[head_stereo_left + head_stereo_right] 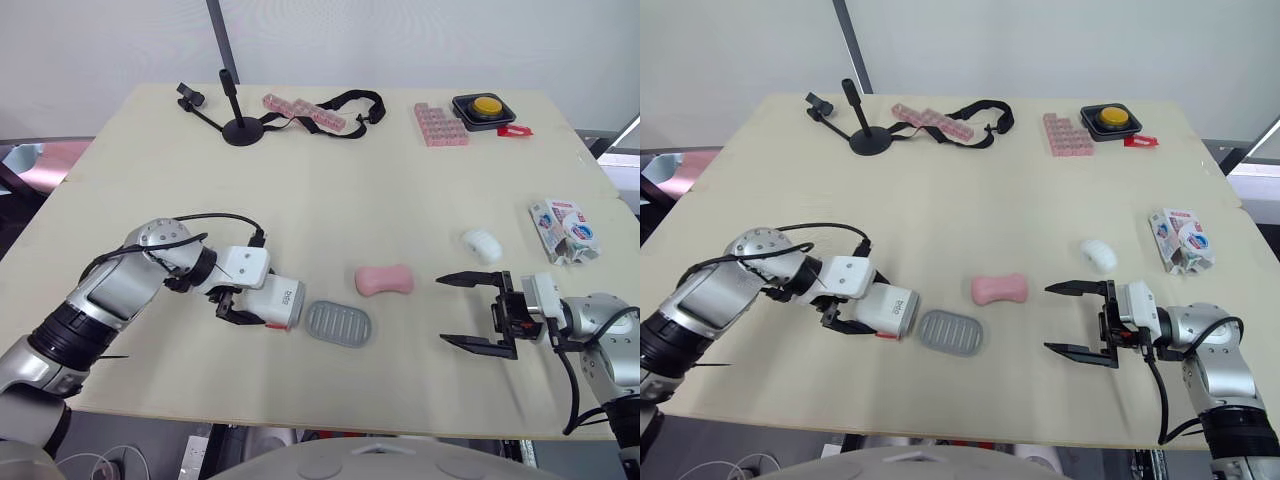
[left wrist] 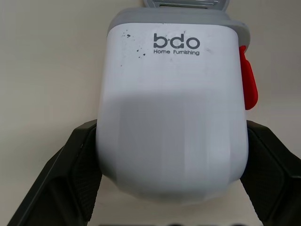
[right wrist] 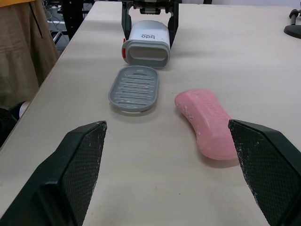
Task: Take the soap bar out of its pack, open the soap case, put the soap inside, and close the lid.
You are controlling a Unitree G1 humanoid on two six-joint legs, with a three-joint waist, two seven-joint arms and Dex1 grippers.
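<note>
Soap [image 1: 384, 279]: pink bar, bare, lying flat on the surface [image 1: 330, 200] near its front middle, between the two grippers; nothing touches it.
Case [image 1: 281, 299]: white body on its side, grey-rimmed mouth turned towards the soap, red catch [image 2: 248, 80] on one flank (maker's print "bdo" legible in the left wrist view).
Tray [image 1: 338, 323]: grey ridged tray, outside the case, flat on the surface just beside the mouth; apart from the soap.
Left gripper [image 1: 247, 304]: fingers [image 2: 80, 165] clamped on the two flanks of the case at its closed end.
Right gripper [image 1: 443, 311]: fingers spread wide, holding nothing; low over the surface, pointed at the soap, near it, not touching.
Pack [image 1: 566, 232]: crumpled wrapper at the right edge, well apart from the soap.
White lump [image 1: 482, 244]: between pack and soap; what it is cannot be told.
Rear of surface: black stand [image 1: 240, 130], strap [image 1: 345, 103], pink blocks [image 1: 440, 124], yellow button [image 1: 487, 104].
</note>
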